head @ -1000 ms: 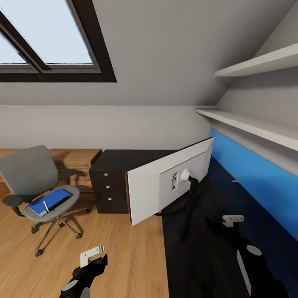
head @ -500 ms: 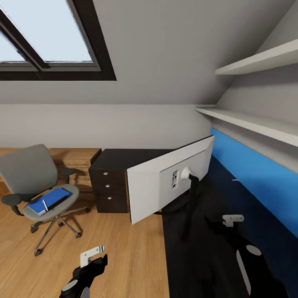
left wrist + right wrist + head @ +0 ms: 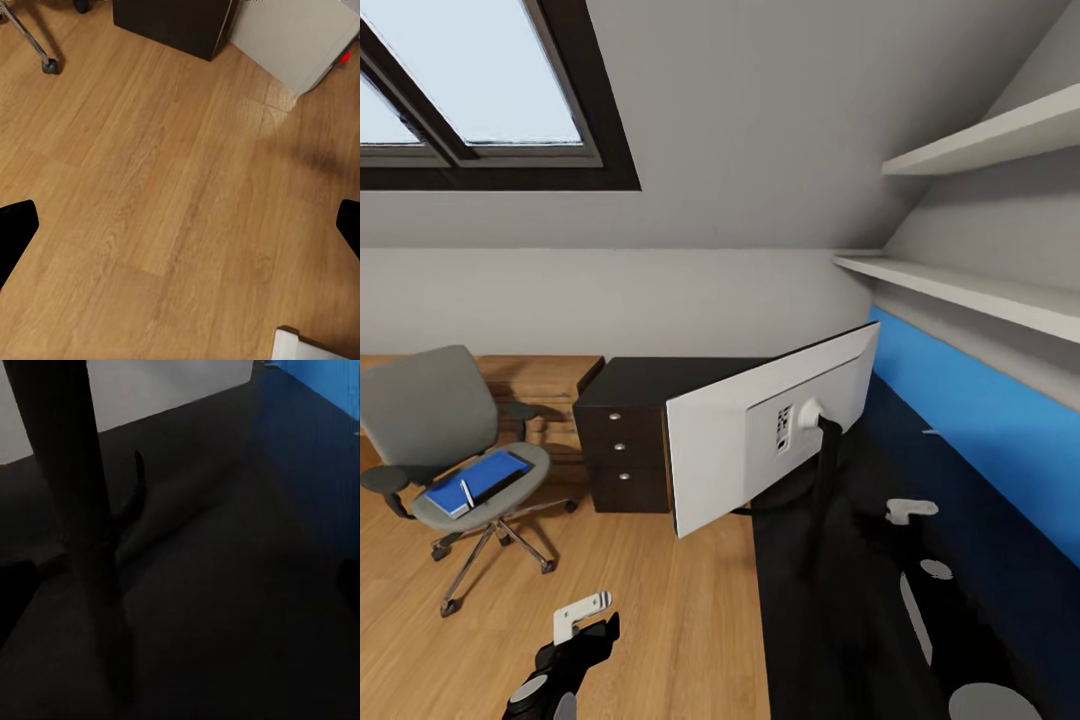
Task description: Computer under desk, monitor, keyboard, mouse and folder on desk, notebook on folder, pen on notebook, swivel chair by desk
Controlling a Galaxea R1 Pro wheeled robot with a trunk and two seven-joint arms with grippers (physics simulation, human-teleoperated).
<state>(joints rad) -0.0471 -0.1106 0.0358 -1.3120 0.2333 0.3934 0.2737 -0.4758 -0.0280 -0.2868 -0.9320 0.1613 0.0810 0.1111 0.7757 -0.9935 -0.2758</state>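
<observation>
The monitor [image 3: 760, 440] stands on the black desk [image 3: 840, 610] with its pale back toward me, on a dark stand [image 3: 826, 470]. My right gripper [image 3: 908, 512] hovers over the desk just right of that stand, and the right wrist view has the stand post [image 3: 75, 510] close in front of the open right gripper [image 3: 180, 585]. At the left the grey swivel chair [image 3: 430, 415] carries the blue folder [image 3: 478, 482] with a thin pale pen [image 3: 467, 494] on it. My left gripper [image 3: 585, 622] hangs open over the floor [image 3: 180, 225]. Computer, keyboard, mouse and notebook are out of view.
A black drawer unit [image 3: 622, 450] with silver knobs closes the desk's far end, with a low wooden unit [image 3: 550, 385] behind the chair. A blue wall panel [image 3: 980, 430] and white shelves [image 3: 960, 290] line the right. Wooden floor [image 3: 660, 600] lies between chair and desk.
My right arm has reached forward over the desk toward the monitor stand. The camera has shifted slightly. The left arm, the chair and the monitor have stayed put.
</observation>
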